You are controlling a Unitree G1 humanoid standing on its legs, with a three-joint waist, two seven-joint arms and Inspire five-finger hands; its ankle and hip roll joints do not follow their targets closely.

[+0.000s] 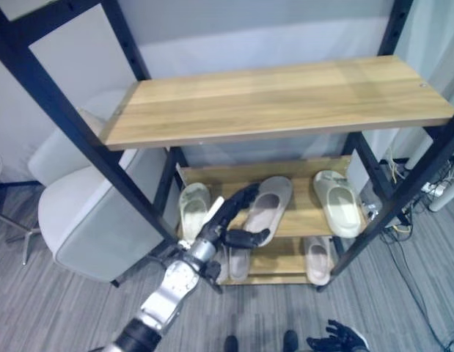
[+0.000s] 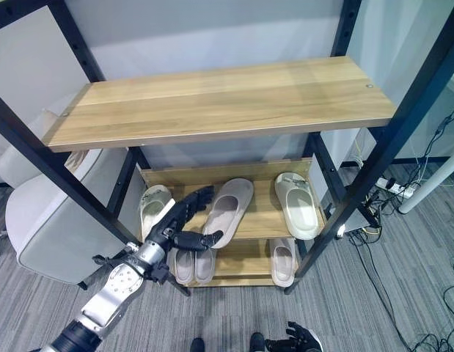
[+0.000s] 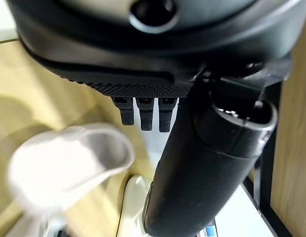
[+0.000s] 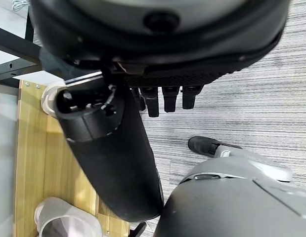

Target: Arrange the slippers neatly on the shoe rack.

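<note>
On the rack's middle shelf (image 1: pixel 300 220) lie three slippers: a pale one (image 1: pixel 193 207) at the left, a beige one (image 1: pixel 271 201) lying askew in the middle, and a pale one (image 1: pixel 337 202) at the right. More slippers (image 1: pixel 238 262) (image 1: pixel 318 259) sit on the bottom shelf. My left hand (image 1: pixel 228 216) reaches in over the middle shelf between the left and the beige slipper, fingers straight, thumb out, holding nothing. In its wrist view the fingers (image 3: pixel 145 113) point past a blurred beige slipper (image 3: pixel 68 168). My right hand (image 1: pixel 341 339) hangs low over the floor, relaxed and empty.
The wide top shelf (image 1: pixel 278 99) is bare wood and overhangs the middle one. Black rack posts (image 1: pixel 80 139) (image 1: pixel 403 198) frame the opening. A white armchair (image 1: pixel 87 216) stands left of the rack. Cables and a power strip (image 1: pixel 436 187) lie on the grey floor at the right.
</note>
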